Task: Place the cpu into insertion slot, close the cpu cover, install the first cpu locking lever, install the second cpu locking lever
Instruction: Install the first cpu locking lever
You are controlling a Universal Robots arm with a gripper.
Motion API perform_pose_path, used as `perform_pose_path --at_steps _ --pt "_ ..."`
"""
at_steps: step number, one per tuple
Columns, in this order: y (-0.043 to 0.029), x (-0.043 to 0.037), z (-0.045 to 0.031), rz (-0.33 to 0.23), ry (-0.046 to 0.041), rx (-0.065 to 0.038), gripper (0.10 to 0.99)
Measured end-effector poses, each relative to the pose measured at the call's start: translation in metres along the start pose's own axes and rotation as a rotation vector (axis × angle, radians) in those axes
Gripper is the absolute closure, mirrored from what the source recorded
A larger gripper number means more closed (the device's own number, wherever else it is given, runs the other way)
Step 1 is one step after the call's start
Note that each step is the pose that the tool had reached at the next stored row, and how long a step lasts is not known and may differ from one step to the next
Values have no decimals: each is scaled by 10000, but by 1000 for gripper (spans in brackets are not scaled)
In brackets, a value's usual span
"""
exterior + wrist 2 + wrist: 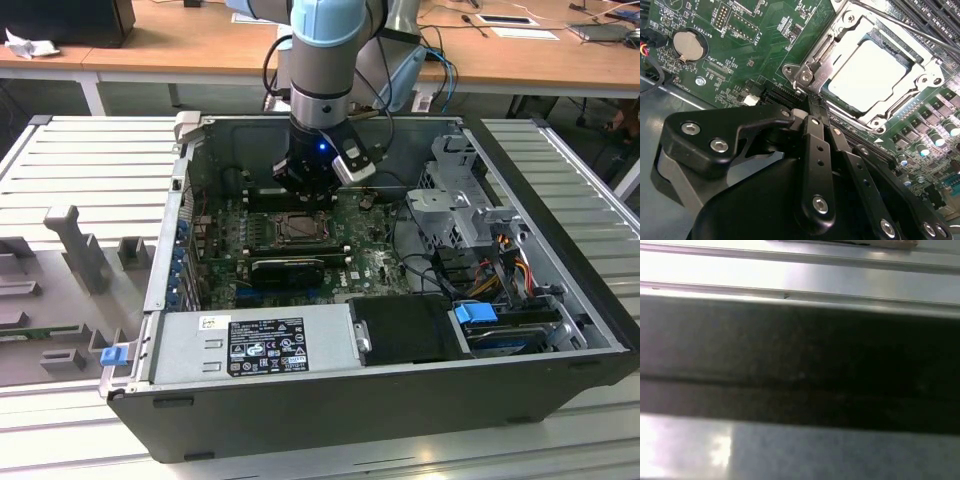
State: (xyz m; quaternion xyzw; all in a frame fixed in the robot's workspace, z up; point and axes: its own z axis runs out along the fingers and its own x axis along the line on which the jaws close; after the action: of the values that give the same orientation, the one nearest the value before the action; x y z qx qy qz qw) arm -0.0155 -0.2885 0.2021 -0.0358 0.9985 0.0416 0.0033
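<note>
Open computer case (560, 300) lying on its side on the ribbed metal surface (90, 160), motherboard (225, 255) facing up inside. Tool (812, 107) lowered into the case, hanging just above the board near its far edge, at the insertion slot (298, 228).

In the second wrist view: cpu (867, 72) already seated in the insertion slot (860, 112), pale silver-grey top showing bright and square. Cpu cover (840, 25) down around the chip, its window framing the metal top, plate lying flat, not tilted up. Thin locking lever (912, 27) running along one side of the cover, at the side away from the tool; cannot tell whether latched under its hook. Second lever hard to make out at the near corner of the socket, close under the fingertips.

Tool clenched: black fingers (817, 150) drawn together to a narrow point, nothing seen between them, tips sitting just beside the corner hinge piece (807, 75) of the socket frame. Contact with the metal not certain; tips look touching or a hair apart.

Key relation: socket ahead and to the right of the fingertips, cover's near corner closest, chip centre off to the right of the line of the fingers. Lever's long axis parallel to the cover's edge, crossing the finger line rather than following it.

Judged from this: chip placed, cover closed, lever work in hand. Round coin battery (689, 46) well apart from the socket.
</note>
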Motion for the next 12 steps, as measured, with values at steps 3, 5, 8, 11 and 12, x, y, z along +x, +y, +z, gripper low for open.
perform_pose_path --at_steps 3,5,8,11,12 --pt "-1 0 3 0 -3 -37 980" --pt "-1 0 -3 1 -4 -42 980" --pt "9 -2 -118 0 -3 -42 980" --pt "9 -3 -204 -3 2 -46 980" --pt "-2 -2 -206 0 12 -43 980"
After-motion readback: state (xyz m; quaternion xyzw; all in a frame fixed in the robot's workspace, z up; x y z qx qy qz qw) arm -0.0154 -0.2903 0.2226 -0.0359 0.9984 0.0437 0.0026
